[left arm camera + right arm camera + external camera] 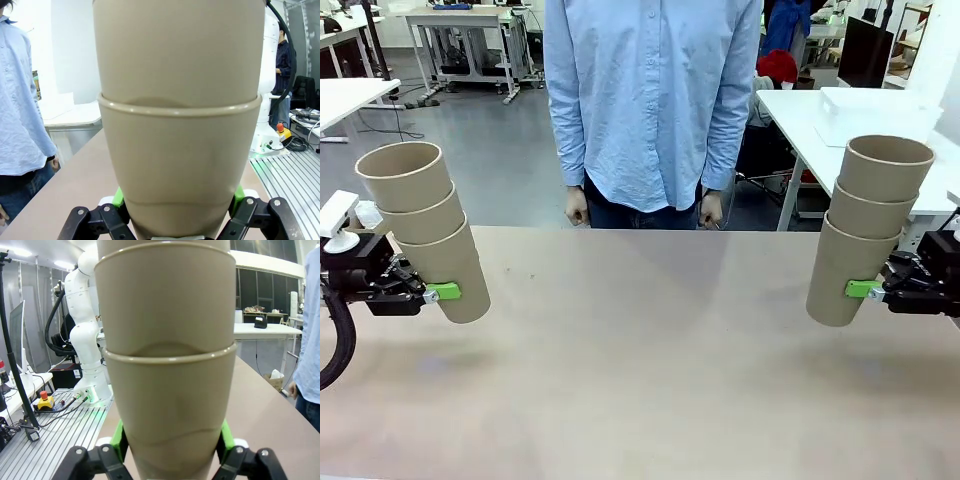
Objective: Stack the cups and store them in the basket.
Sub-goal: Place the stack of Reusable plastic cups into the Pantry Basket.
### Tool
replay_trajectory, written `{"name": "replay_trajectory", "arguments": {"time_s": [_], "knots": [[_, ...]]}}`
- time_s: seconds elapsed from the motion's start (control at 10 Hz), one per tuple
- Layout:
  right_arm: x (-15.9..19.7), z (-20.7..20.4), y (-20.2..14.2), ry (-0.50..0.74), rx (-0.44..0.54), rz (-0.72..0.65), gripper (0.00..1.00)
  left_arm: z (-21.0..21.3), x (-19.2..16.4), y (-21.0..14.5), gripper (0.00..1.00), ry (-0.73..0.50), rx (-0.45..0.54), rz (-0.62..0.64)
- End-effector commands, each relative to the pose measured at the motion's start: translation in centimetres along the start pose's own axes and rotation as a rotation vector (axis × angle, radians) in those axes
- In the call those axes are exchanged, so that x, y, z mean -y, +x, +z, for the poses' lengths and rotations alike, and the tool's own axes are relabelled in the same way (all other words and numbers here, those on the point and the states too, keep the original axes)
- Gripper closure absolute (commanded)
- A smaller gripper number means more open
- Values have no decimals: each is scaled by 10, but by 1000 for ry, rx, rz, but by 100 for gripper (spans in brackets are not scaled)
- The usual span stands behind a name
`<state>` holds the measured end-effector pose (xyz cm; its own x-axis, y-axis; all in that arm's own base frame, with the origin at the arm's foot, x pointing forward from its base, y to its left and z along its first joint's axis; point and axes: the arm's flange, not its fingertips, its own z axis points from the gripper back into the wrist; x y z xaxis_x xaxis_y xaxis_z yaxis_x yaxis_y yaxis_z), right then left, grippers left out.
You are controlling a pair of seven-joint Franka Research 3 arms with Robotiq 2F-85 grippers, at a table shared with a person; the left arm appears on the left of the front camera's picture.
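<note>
The left stack of three nested cups hangs over the table at 9 o'clock, tilted toward 11, its lowest cup clenched in the left gripper. The right stack, at 3 o'clock, tilts toward 1 and is grasped by the right gripper. A person stands at 12.

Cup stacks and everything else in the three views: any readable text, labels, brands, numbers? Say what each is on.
No readable text anywhere.
None on the left cup stack, held in the left hand: plain tan.
None on the right cup stack, held in the right hand: plain tan.
Any lettering on the emergency-stop button beside the arm base: too small to read.
</note>
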<state>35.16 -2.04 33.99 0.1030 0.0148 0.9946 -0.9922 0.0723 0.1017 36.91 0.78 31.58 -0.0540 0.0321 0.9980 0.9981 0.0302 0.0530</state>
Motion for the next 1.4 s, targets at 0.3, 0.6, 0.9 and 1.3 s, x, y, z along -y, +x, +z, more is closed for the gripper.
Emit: {"name": "replay_trajectory", "arguments": {"time_s": [0.3,0.6,0.9,1.3], "knots": [[1,-3,4,2,-2,10,15,0,-2,4,14,9,18,-12],[1,-3,4,2,-2,10,15,0,-2,4,14,9,18,-12],[1,-3,4,2,-2,10,15,0,-2,4,14,9,18,-12],[1,-3,4,2,-2,10,15,0,-2,4,14,9,18,-12]]}}
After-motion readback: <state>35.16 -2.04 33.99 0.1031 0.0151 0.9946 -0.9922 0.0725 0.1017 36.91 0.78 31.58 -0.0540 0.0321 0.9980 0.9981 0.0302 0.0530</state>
